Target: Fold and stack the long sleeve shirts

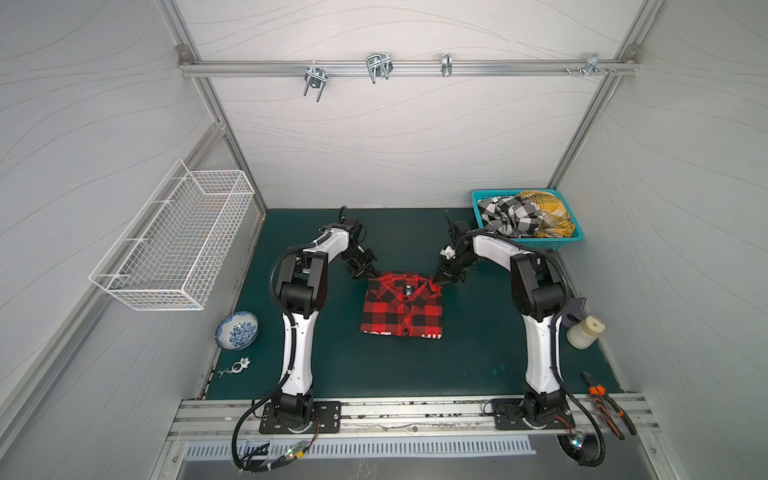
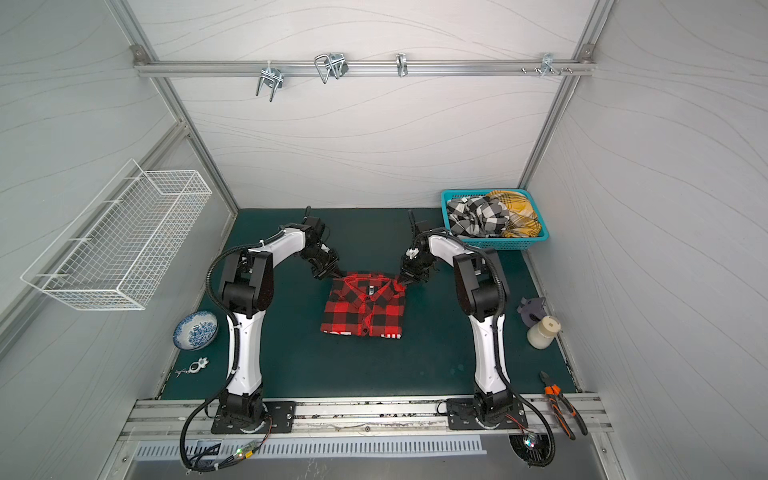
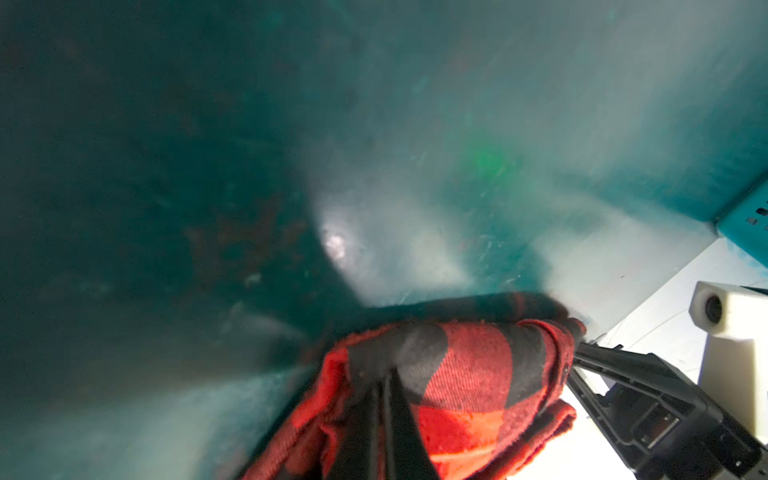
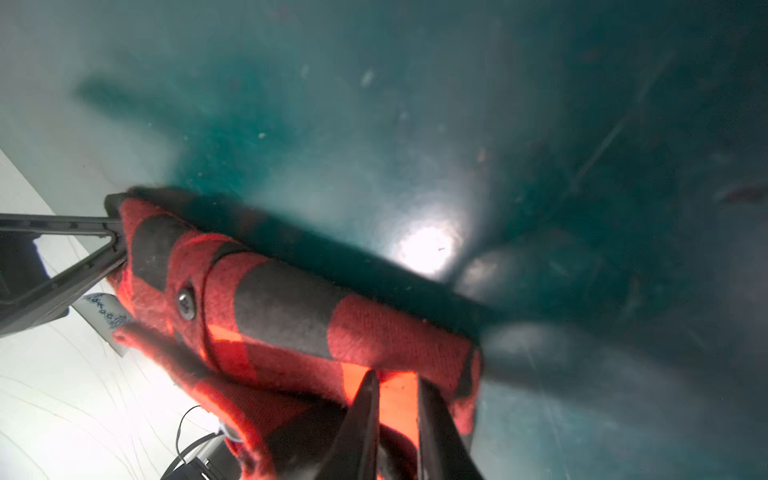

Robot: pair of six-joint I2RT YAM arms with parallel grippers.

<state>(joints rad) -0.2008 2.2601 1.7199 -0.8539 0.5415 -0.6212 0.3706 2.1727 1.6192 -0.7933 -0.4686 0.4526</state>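
Plainly, the left gripper (image 3: pixel 384 376) is closed almost tight at one collar-end corner of the red-and-black plaid shirt (image 1: pixel 399 307). It seems to pinch a fold of the cloth there, though the blurred wrist view leaves that less than sure. The right gripper (image 4: pixel 397 380) stands a little wider, its jaws clamped on a fold of the same shirt at the other collar-end corner, with red cloth showing between them.

The shirt lies folded into a rectangle in the middle of the green counter (image 1: pixel 457 353), collar toward the back wall. At the back right corner a turquoise basket (image 1: pixel 552 244) holds the black-and-white check shirt (image 1: pixel 511 216) and the mustard-yellow plaid shirt (image 1: pixel 548 216), both crumpled.

The left arm (image 1: pixel 297 316) and right arm (image 1: pixel 536 316) rise from the near rail, elbows high, wrists bent inward and down toward the collar edge.
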